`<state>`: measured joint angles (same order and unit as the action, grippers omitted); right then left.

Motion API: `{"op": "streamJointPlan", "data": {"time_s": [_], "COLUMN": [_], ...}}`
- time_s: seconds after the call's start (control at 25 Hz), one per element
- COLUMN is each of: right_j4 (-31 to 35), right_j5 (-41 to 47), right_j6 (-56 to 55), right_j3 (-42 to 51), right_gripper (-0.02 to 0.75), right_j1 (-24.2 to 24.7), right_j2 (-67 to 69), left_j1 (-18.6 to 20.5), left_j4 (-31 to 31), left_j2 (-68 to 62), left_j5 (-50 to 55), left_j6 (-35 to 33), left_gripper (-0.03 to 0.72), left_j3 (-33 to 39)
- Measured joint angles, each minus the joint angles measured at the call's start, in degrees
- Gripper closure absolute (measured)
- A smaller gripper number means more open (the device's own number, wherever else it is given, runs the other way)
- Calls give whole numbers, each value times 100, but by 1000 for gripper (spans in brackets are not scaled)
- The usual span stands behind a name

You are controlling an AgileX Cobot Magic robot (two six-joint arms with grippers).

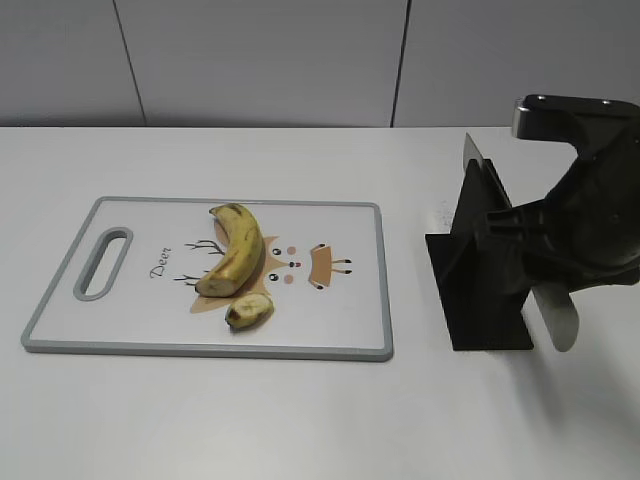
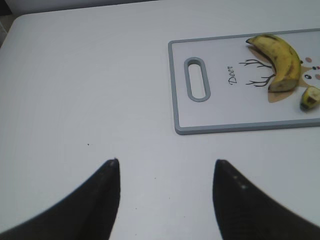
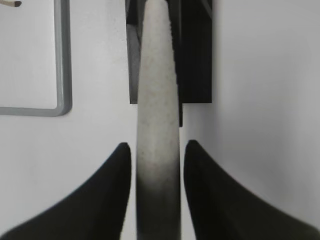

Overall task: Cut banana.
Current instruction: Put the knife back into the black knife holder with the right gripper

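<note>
Plainly "Deer" (image 1: 160, 260) (cutting board (image 1: 330, 335))

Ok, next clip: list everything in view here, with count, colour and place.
banana: 1, yellow with brown marks, on the board, middle
cut piece: 1, yellow, on the board just in front of the banana's cut end
board: 1, white with grey rim and deer print, left half of the table
knife: 1, pale grey handle, between the right gripper's fingers, over the stand
stand: 1, black, right of the board
table: 1, white
left gripper: 1, black, open, over bare table, left of the board
right gripper: 1, black, around the knife handle
</note>
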<state>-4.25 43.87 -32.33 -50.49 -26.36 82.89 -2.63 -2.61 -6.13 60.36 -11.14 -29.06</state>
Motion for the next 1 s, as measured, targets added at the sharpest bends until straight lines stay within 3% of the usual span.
{"op": "streamJointPlan", "data": {"time_s": [0.16,0.28,0.68,1.0], "right_j4": [73,111,947,1567], "right_j5": [15,-43,189,459], "right_j6": [293,814,3394,4205], "right_j3": [0,0,33,1017], "right_gripper": [208,137,125,137], "right_j1": [0,0,0,0], "right_j2": [-16,-241,-1953,-3458], "left_j1": [0,0,0,0], "left_j4": [0,0,0,0], "left_j2": [0,0,0,0], "left_j5": [0,0,0,0], "left_j6": [4,4,4,4], "left_gripper": [117,122,122,122], "left_j3": [0,0,0,0]}}
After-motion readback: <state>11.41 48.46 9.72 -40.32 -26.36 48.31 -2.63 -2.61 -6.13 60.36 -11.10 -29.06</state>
